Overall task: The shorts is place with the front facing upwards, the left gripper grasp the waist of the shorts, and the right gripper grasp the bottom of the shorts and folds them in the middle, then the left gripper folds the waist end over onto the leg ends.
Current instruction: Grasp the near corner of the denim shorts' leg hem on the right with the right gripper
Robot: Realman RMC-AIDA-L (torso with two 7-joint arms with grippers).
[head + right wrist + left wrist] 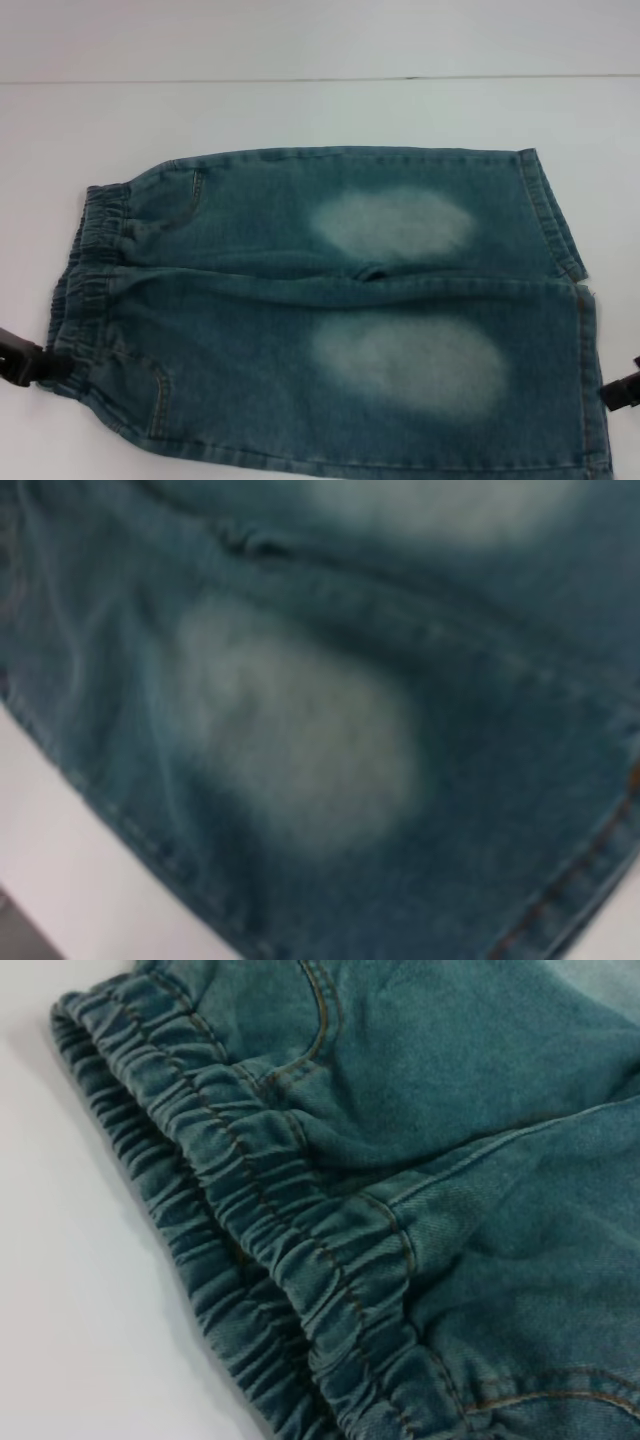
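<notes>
The blue denim shorts lie flat on the white table, front up, with the elastic waist to the left and the leg ends to the right. Each leg has a faded pale patch. My left gripper is at the near corner of the waist and touches the fabric edge. The right gripper shows only as a dark tip at the near leg's hem. In the left wrist view the gathered waistband is seen close up. The right wrist view looks down on a pale patch of the near leg.
The white table stretches behind the shorts up to a back edge line. A narrow strip of table lies left of the waist. The near hem of the shorts runs close to the bottom of the head view.
</notes>
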